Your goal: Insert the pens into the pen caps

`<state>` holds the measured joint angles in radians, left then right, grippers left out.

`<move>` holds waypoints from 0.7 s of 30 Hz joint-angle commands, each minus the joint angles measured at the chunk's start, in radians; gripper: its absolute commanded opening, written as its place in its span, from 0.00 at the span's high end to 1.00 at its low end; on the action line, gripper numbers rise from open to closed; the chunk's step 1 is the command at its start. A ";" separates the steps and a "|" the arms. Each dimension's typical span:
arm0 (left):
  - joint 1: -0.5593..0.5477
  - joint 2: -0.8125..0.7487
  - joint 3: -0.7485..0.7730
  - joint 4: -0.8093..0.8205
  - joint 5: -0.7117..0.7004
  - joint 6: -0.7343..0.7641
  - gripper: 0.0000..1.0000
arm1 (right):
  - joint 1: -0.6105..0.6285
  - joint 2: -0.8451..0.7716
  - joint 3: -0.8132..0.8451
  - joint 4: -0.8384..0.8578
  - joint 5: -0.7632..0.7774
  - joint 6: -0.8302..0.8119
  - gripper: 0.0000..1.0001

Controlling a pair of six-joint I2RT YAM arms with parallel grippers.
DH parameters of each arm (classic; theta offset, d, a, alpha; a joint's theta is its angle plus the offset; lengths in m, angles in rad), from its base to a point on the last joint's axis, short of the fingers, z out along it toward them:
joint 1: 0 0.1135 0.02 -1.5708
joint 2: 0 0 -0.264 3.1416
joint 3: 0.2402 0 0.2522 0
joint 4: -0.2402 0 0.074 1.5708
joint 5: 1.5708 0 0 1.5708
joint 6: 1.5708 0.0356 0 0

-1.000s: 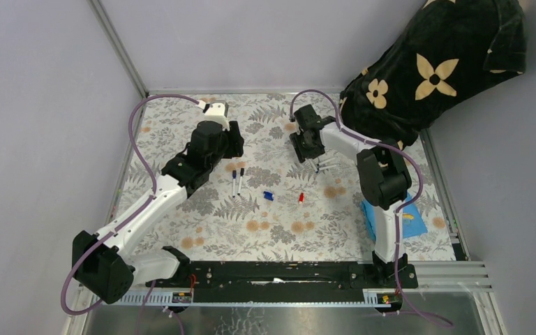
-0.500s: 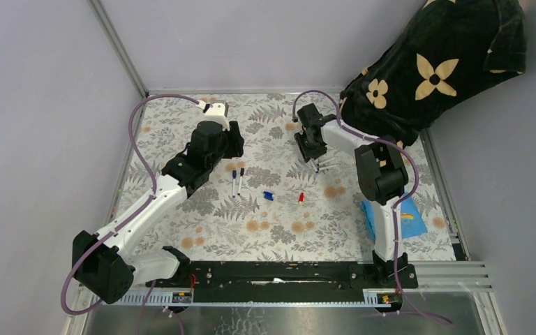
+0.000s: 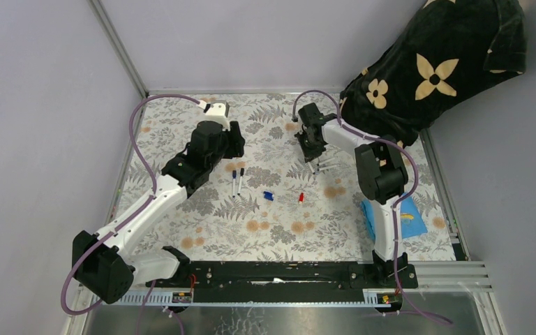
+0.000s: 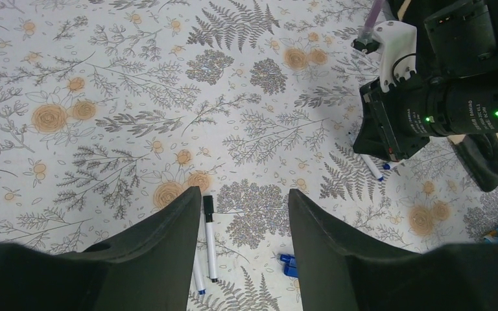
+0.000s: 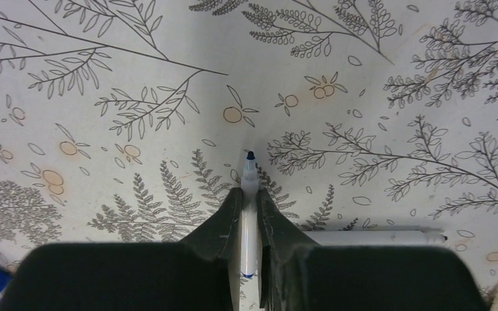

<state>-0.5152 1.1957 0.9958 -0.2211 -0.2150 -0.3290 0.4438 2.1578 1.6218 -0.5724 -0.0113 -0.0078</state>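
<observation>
Left gripper: hangs above the floral tabletop, left of centre, released, with fingers partly spread and nothing held between them. Just ahead of those fingers, a pair of pens: lie flat side by side, nearly parallel and close together, with dark ends capped and turned toward the far edge. Right of the pair, two blue caps: rest side by side on the tabletop, near the pens but apart from them. Further right, a red cap: lies on its own, apart from the blue caps and well short of the right arm. Right gripper: sits low over the far part of the tabletop, right of centre, clenched on a pen, with the white barrel pinched between both fingers and the dark tip poking out beyond the fingertips. Cannot tell whether that pen touches the surface. Just right of the clenched fingers, a second pen: lies flat, crosswise to the gripped one. Near the right edge, beside the right arm, a blue patterned cloth: lies flat on the tabletop. Far right corner, a dark fabric with pale flowers: hangs over the tabletop's back corner.
</observation>
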 commanded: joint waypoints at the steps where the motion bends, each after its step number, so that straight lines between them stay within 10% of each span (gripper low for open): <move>1: 0.007 -0.012 -0.018 0.057 0.046 0.016 0.41 | -0.004 -0.065 -0.033 0.021 -0.095 0.073 0.94; 8: 0.007 -0.054 -0.062 0.159 0.261 0.015 0.38 | -0.004 -0.327 -0.200 0.262 -0.227 0.217 0.97; 21: 0.031 -0.077 -0.117 0.330 0.553 -0.053 0.25 | 0.033 -0.707 -0.711 1.263 -0.359 0.878 0.98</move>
<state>-0.4957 1.1324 0.8967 -0.0154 0.2127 -0.3531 0.4484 1.4967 0.9855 0.3355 -0.3618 0.6491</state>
